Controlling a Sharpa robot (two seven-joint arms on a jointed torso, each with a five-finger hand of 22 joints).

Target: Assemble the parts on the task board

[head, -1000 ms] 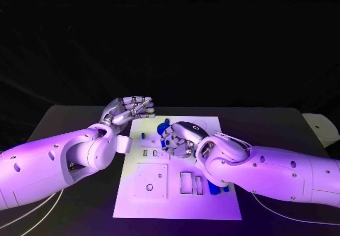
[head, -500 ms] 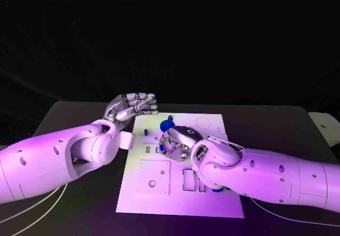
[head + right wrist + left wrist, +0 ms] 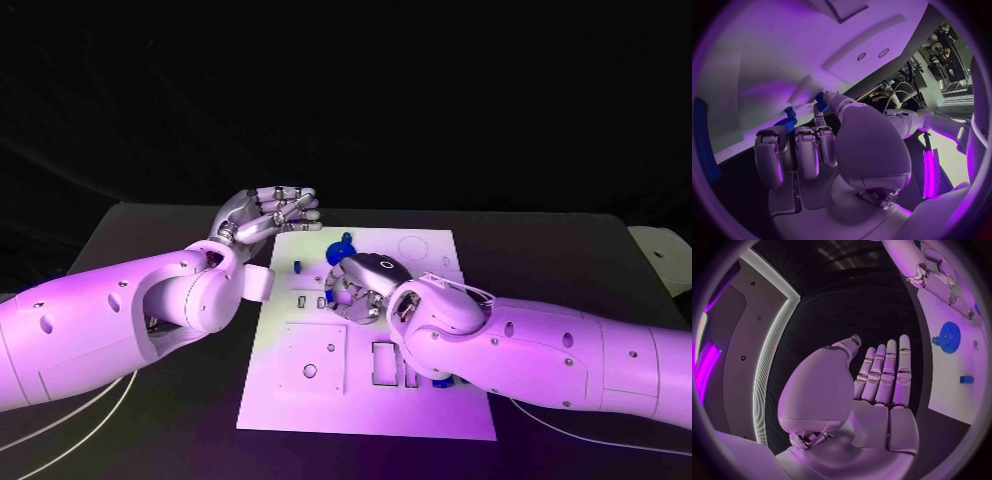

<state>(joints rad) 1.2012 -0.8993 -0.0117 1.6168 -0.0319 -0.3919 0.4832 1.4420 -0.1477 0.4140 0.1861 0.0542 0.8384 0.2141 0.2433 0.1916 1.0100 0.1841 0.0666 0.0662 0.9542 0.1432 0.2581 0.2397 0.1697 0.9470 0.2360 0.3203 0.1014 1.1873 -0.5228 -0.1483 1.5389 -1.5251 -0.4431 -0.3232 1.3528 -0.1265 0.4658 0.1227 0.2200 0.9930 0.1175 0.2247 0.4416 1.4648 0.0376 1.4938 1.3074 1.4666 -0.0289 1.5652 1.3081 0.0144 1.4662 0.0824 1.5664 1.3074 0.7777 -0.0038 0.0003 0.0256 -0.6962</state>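
Observation:
The white task board (image 3: 361, 400) lies in the middle of the table. My right hand (image 3: 365, 282) is above the board's middle with its fingers curled. In the right wrist view this hand (image 3: 817, 150) pinches a small blue part (image 3: 787, 120) above the board (image 3: 786, 50). A blue gear (image 3: 342, 249) sits just beyond it, and the left wrist view shows that gear (image 3: 948, 336) beside a small blue piece (image 3: 966, 379). My left hand (image 3: 271, 215) hovers off the board's far left corner; its fingers (image 3: 882, 375) are stretched out and hold nothing.
More blue parts (image 3: 440, 380) peek out under my right forearm. A white object (image 3: 656, 255) stands at the table's right edge. Pale cables (image 3: 58, 420) trail off the near left of the black table (image 3: 144, 240).
The camera has shifted a little. My right hand has edged slightly further over the board's middle. My left hand has stayed where it was.

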